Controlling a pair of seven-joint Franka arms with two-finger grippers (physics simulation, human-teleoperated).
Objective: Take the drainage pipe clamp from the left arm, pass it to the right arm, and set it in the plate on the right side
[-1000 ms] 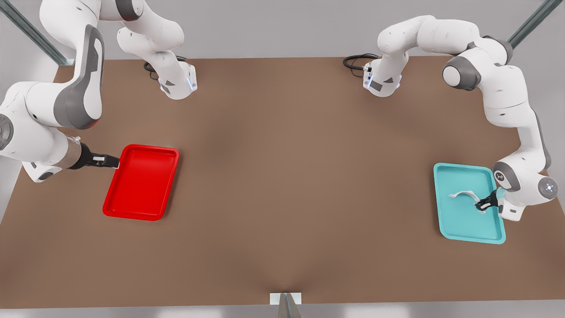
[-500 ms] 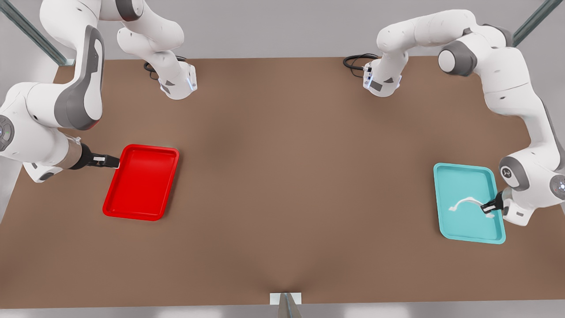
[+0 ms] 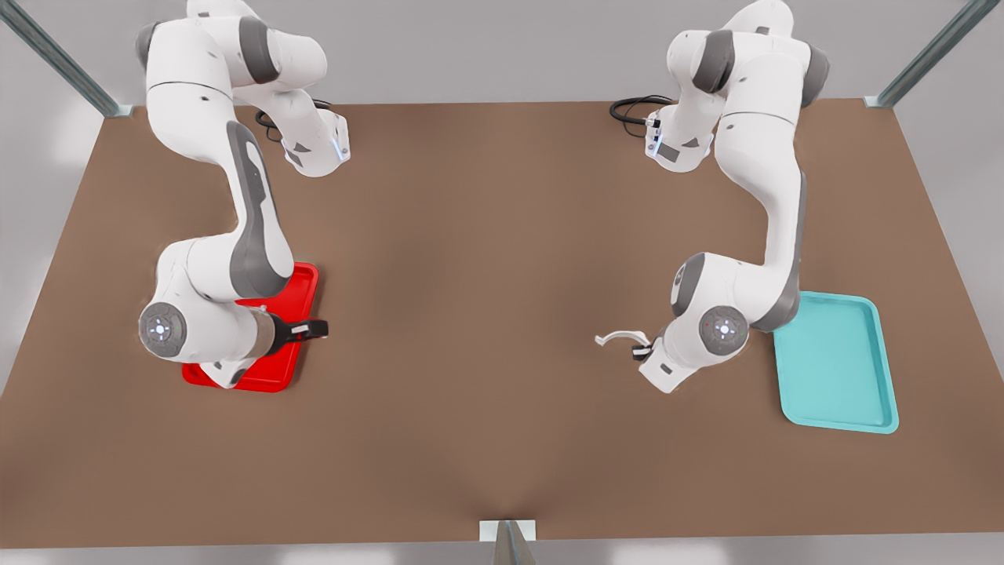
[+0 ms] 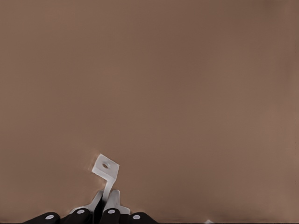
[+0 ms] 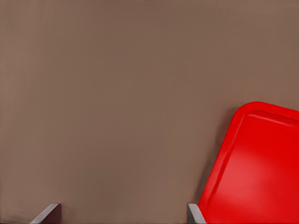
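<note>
The drainage pipe clamp (image 3: 618, 338), a thin white half-ring strap, hangs above the bare table with my left gripper (image 3: 639, 350) shut on one end. This is left of the teal tray in the front view. In the left wrist view the clamp's flat tab with a hole (image 4: 106, 168) sticks out past the closed fingers (image 4: 112, 201). The red plate (image 3: 304, 289) lies at the front view's left, partly hidden under my right arm. My right gripper (image 3: 316, 329) is open and holds nothing, pointing toward the table's middle just past the plate's edge (image 5: 261, 168).
A teal tray (image 3: 833, 362) with nothing in it lies at the front view's right, behind the left arm. Black cables (image 3: 631, 108) coil by the arm bases at the back. A small white bracket (image 3: 507, 530) sits at the table's near edge.
My left gripper has lifted the clamp out of the teal tray and carried it toward the table's middle. My right arm has swung over the red plate toward the middle.
</note>
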